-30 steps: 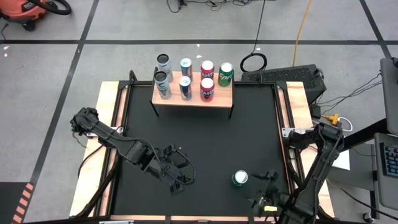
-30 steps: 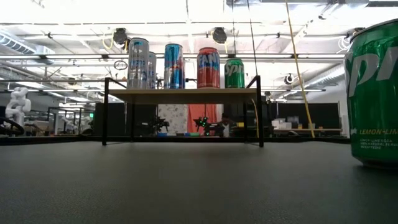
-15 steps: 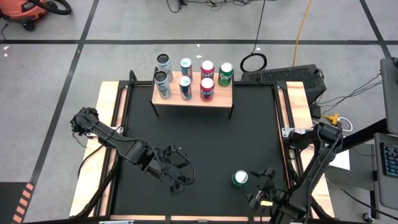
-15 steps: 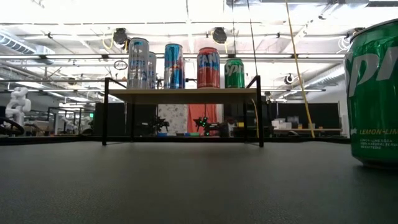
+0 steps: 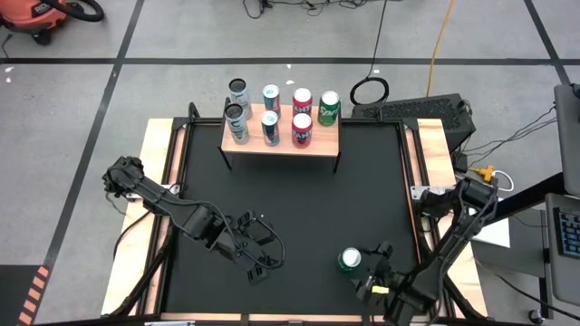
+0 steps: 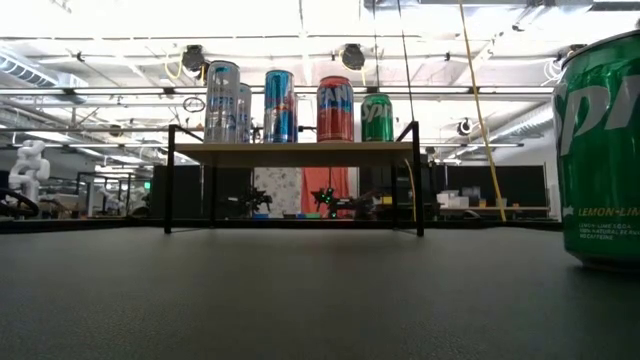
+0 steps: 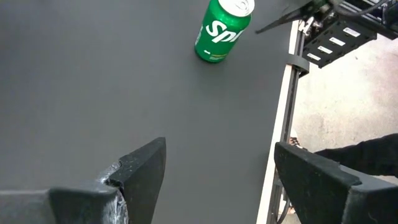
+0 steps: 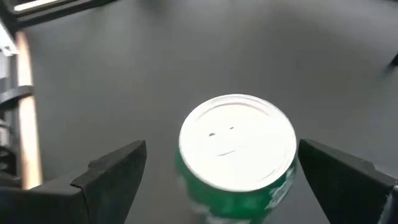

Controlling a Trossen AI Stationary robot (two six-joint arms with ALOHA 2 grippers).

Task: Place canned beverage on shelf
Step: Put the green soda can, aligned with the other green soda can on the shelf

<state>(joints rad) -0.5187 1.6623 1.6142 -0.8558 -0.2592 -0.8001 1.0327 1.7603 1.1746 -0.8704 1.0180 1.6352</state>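
I have the right jaws [image 5: 373, 272] standing wide and empty, and the green can [image 5: 350, 261] sits just ahead of them, centred on the gap but not yet between the fingers. From the right wrist I look down on its silver lid [image 8: 237, 140], with one dark finger showing off to each side of it and clear desk between finger and can on the left side only. The can stands upright, so its long axis runs vertical, across the line of my approach; I judge a straight push forward would bring the fingers either side of its wall.

The left jaws [image 7: 217, 180] are also parted, holding nothing, and the can [image 7: 222, 29] lies well ahead of them and off to one side, so the right arm is clearly the nearer one.

The can is a smooth painted metal cylinder, glossy green with a flat bright top; I expect it to be slick and easy to tip if nudged high. The desk [image 5: 299, 208] is a matte black mat.

The shelf [image 5: 281, 136], pale wood on thin black legs, stands far beyond the right jaws across the desk, already carrying seven cans [image 5: 271, 127] in two rows.
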